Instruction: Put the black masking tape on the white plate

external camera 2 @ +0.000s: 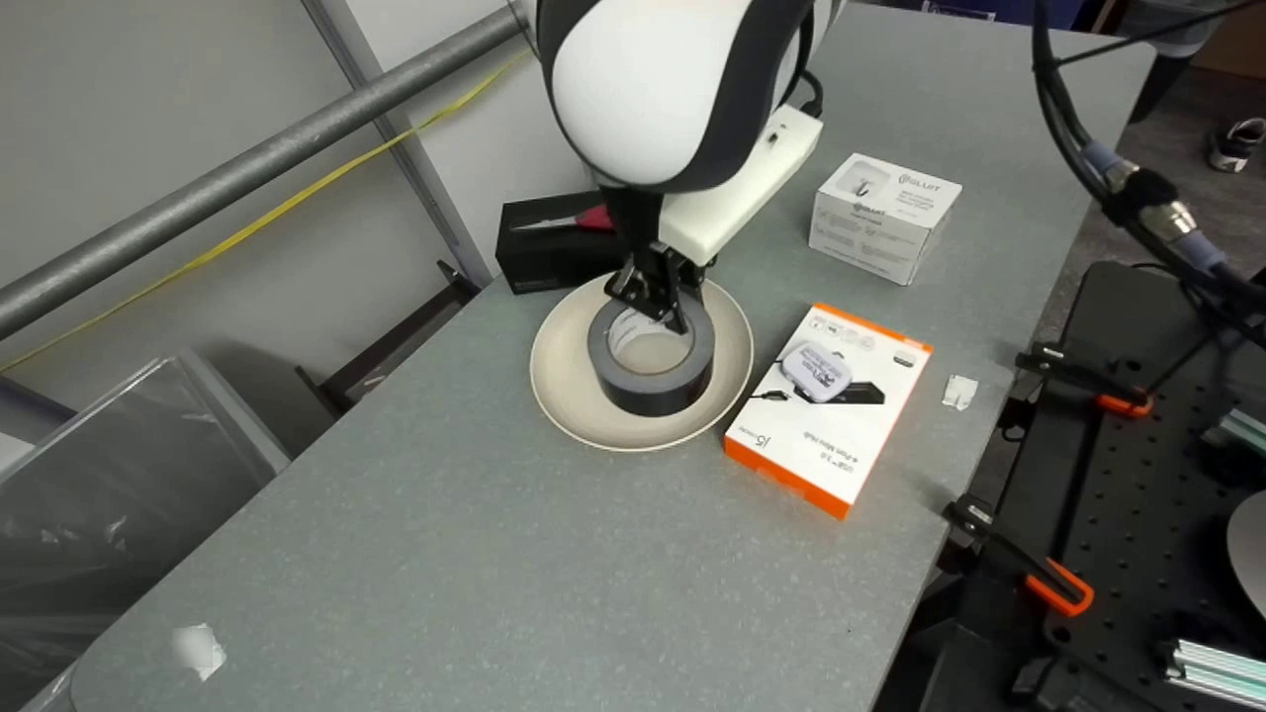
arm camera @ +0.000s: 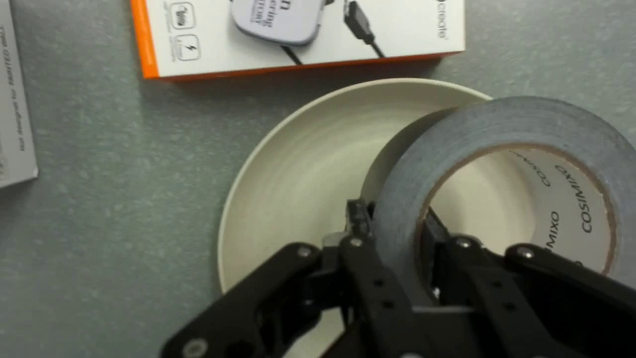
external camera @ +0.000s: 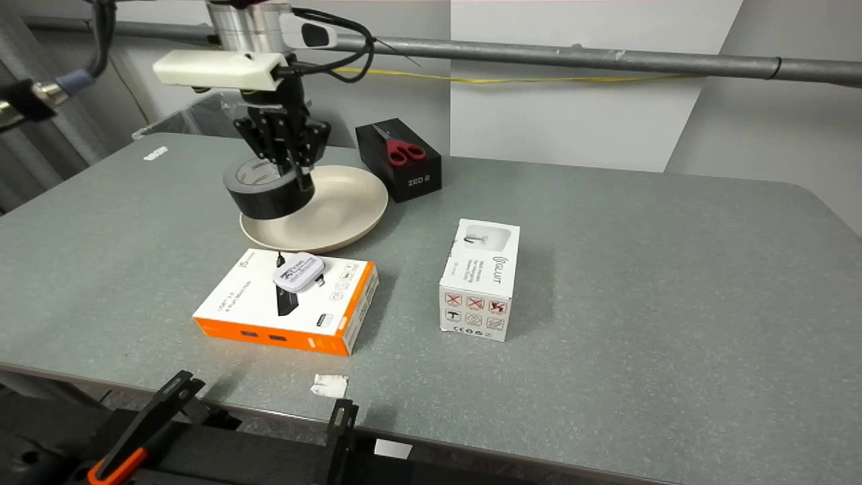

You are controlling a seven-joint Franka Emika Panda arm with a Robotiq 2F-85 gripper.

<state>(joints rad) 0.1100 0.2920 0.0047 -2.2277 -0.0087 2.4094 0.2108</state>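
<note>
The black masking tape (external camera: 269,205) is a thick grey-black ring, seen in both exterior views (external camera 2: 645,394) and in the wrist view (arm camera: 497,123). My gripper (external camera: 297,178) is shut on one side of its ring wall, with one finger inside the hollow and one outside, as the wrist view shows (arm camera: 397,226). The tape looks raised above the white plate (external camera: 353,202), over its left part in that exterior view. The cream plate also shows under the tape in an exterior view (external camera 2: 562,391) and in the wrist view (arm camera: 293,194). Part of the plate is hidden by the tape.
A black box (external camera: 422,180) with red scissors (external camera: 404,152) on it stands close behind the plate. An orange-white box (external camera: 269,306) carrying a small white case (external camera: 298,272) lies near the plate. A white box (external camera: 477,279) stands apart. A metal rail (external camera: 539,55) runs along the back.
</note>
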